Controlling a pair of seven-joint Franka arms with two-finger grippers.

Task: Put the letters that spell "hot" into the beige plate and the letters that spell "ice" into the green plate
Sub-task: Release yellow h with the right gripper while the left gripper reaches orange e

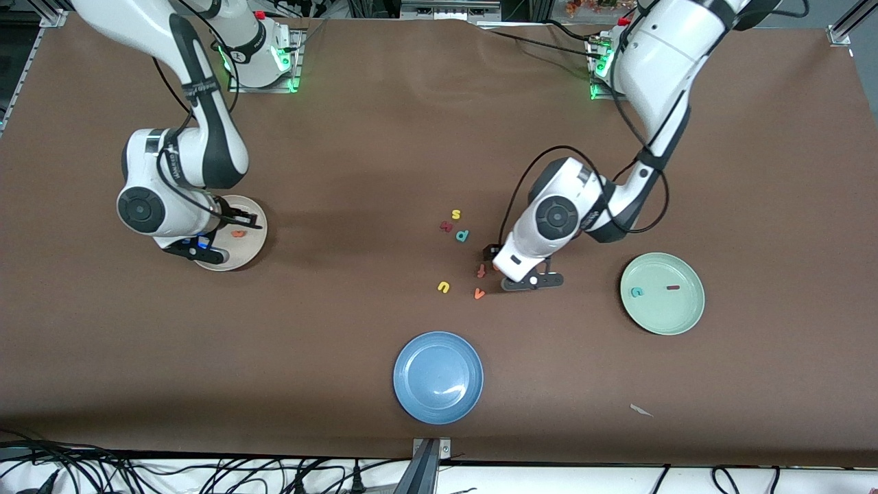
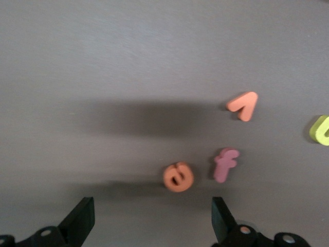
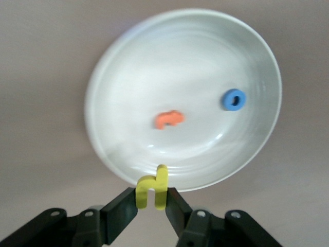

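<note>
— Two letters lay in the beige plate (image 3: 128, 67)?
— Yes, the orange t (image 3: 169, 119) and blue o (image 3: 234, 99); the right gripper (image 3: 151, 198), over its rim, pinched the yellow h (image 3: 153, 189).
— And the left gripper (image 2: 151, 218)?
— Fingers spread wide over the orange e (image 2: 178, 177). The teal c (image 1: 637, 291) and dark red i (image 1: 673, 287) sat in the green plate (image 1: 679, 319).

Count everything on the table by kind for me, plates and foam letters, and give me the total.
Plates: 3 (beige plate, green plate, blue plate)
Foam letters: 12 (s, crooked dark red letter, p, f, u, v, e, c, i, t, o, h)
Total: 15
</note>
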